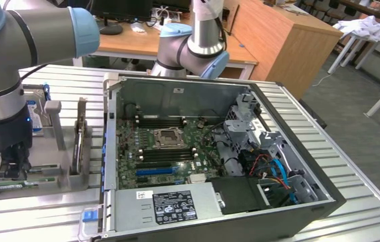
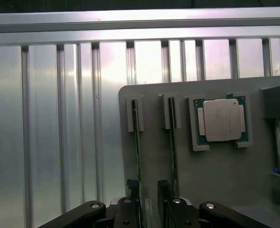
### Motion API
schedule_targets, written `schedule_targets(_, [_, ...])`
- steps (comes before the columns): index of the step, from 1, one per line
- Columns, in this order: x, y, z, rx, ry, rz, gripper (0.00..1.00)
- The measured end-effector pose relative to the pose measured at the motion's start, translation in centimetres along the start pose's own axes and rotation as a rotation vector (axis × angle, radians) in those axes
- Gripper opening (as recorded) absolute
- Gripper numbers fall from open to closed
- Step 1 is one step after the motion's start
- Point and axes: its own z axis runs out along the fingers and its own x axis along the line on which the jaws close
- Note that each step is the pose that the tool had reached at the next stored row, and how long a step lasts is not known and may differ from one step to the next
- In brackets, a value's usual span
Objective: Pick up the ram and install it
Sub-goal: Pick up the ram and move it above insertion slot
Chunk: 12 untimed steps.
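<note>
At the lower left of the exterior view, the gripper [image 1: 8, 170] is positioned over a grey holder [image 1: 55, 184] on the ribbed desk [image 1: 35, 214], beside the opened computer case [image 1: 311, 201]. Its jaws are held spread apart. The ram [image 2: 138, 142], set on edge in a holder slot, is seen running into the gap between them, ungrasped.

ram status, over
Gripper open, low over grey holder. Ram on edge in its slot, not gripped. Second stick close beside it.
</note>
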Motion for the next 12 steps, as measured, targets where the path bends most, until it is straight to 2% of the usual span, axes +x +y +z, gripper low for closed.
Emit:
schedule_targets(6, [0.01,-0.01,0.02,-0.0009,0.0018,-0.043,0.3])
schedule_targets(12, [0.01,-0.02,0.39,-0.0009,0.0019,-0.044,0.3])
